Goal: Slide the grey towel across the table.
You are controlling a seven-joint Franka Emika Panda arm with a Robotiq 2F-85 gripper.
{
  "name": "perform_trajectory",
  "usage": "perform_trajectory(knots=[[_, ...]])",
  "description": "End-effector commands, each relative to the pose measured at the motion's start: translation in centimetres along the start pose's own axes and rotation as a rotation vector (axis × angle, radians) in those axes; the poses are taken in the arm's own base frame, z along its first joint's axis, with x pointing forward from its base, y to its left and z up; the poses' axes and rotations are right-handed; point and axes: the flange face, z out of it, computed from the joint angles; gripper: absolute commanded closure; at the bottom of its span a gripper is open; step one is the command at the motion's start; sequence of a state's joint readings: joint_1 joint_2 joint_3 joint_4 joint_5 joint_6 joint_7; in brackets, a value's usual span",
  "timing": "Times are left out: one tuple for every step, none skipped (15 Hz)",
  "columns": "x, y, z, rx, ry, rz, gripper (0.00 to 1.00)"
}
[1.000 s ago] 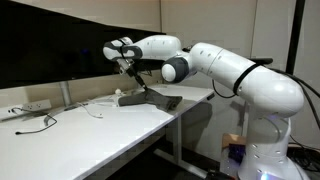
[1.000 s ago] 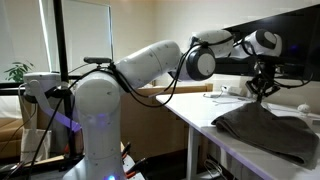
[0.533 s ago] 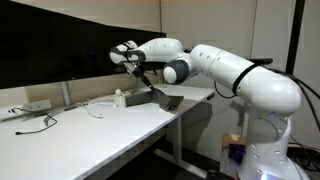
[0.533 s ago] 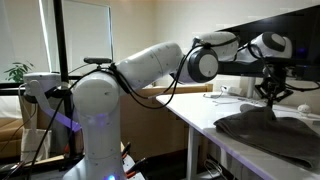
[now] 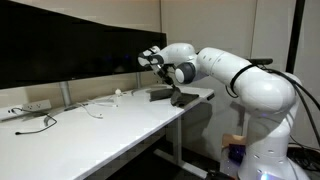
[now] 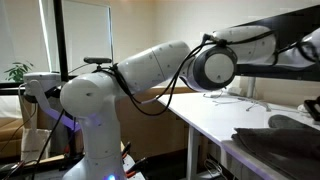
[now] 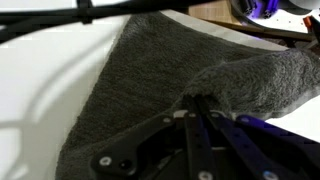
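The grey towel [image 5: 158, 94] lies bunched near the end of the white table [image 5: 90, 135] in both exterior views, and rests on the table top. In the wrist view my gripper [image 7: 198, 100] is shut on a raised fold of the grey towel [image 7: 140, 90], its two dark fingers pressed together in the cloth. The rest of the towel trails flat over the table [image 7: 40, 90]. In an exterior view the gripper [image 5: 172, 93] points down onto the cloth. The pinched spot is hidden by the fingers.
Loose cables and a power strip [image 5: 30, 112] lie at the table's far left, and a small white object [image 5: 118, 92] sits near the back edge. A dark screen runs behind the table. The table's end edge [image 7: 250, 40] is close to the towel.
My gripper, still shut on the towel, has dragged it along the table toward the end nearest the robot base. The cloth has stretched out behind the pinched fold.
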State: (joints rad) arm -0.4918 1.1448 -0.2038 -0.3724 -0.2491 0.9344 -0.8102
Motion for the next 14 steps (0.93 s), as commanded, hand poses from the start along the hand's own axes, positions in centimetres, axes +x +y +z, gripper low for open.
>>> perform_trajectory(knots=[[-4.5,5.1,1.6,0.061,0.05,0.133,0.97],[-5.9,6.5,2.1,0.076,0.062,0.168,0.97],[-6.9,7.6,2.5,0.087,0.074,0.202,0.97],[-8.0,8.6,2.9,0.099,0.081,0.234,0.97],[-8.9,9.2,3.1,0.108,0.093,0.264,0.97],[-9.1,9.4,3.2,0.121,0.094,0.289,0.97],[-9.5,9.6,3.3,0.129,0.099,0.312,0.97],[-9.8,9.7,3.3,0.135,0.1,0.33,0.97],[-9.8,9.8,3.4,0.134,0.102,0.342,0.97],[-10.0,9.8,3.2,0.126,0.101,0.347,0.97],[-9.8,9.8,3.2,0.124,0.102,0.348,0.97],[-9.8,9.8,3.0,0.121,0.106,0.337,0.97],[-9.8,9.8,2.9,0.113,0.11,0.326,0.96],[-9.7,9.8,2.9,0.103,0.114,0.311,0.97]])
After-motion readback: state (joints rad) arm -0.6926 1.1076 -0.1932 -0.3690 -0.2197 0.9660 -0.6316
